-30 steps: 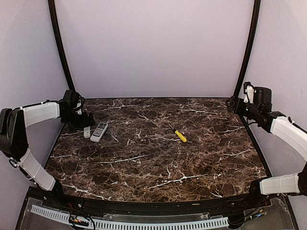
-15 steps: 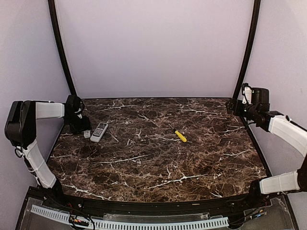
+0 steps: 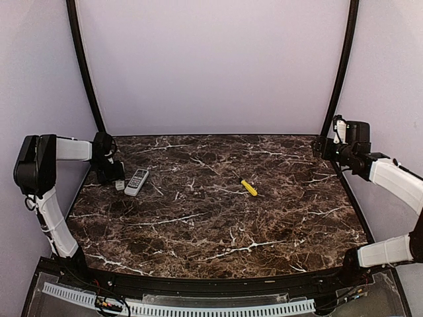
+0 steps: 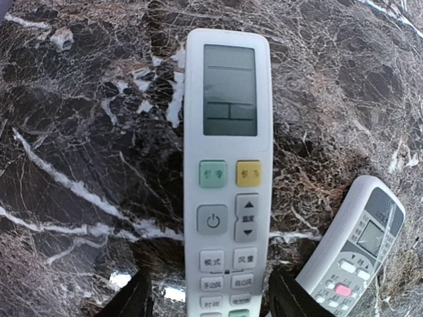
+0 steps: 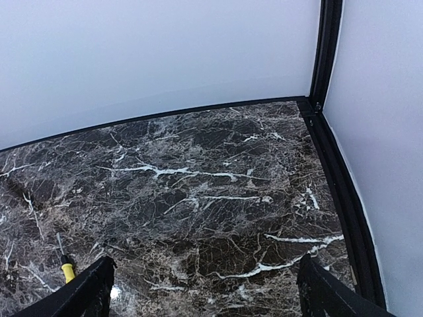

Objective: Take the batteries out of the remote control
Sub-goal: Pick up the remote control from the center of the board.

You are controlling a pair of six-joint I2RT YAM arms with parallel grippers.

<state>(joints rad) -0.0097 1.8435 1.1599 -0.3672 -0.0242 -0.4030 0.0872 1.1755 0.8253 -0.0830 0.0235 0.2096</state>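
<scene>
Left arm [image 3: 69, 149] is stretched to the far left corner of the desk [image 3: 218, 224], wrist hanging over the white remote [image 3: 119, 184]. In the wrist view the white remote [image 4: 228, 178] lies flat on the marble, button side up: display at the top, green and yellow keys below it, then the power key and arrow keys. The left fingers [image 4: 135, 300] are spread apart and straddle the remote's lower end, one on each side. The left one shows a gap to the casing. The right one sits right at the casing edge; contact cannot be told. Nothing is clamped.

The grey remote [image 3: 137, 181] lies just beside the white one, on its right in the top view, tilted, also face up. In the wrist view the grey remote [image 4: 353, 247] shows a small screen and a pink key. The two remotes are close but apart.

Batteries cannot be seen in any view. With both remotes button side up, their backs are hidden.

A yellow-handled tool [image 3: 248, 187] lies alone near the middle of the desk, well apart from both remotes.

Right arm [image 3: 390, 175] is raised at the far right corner, near the black frame post [image 3: 337, 79]. The right fingers [image 5: 89, 290] are spread wide with only bare marble between them, gripping nothing. The tip of the yellow-handled tool [image 5: 67, 269] shows at the lower left of that view.
</scene>
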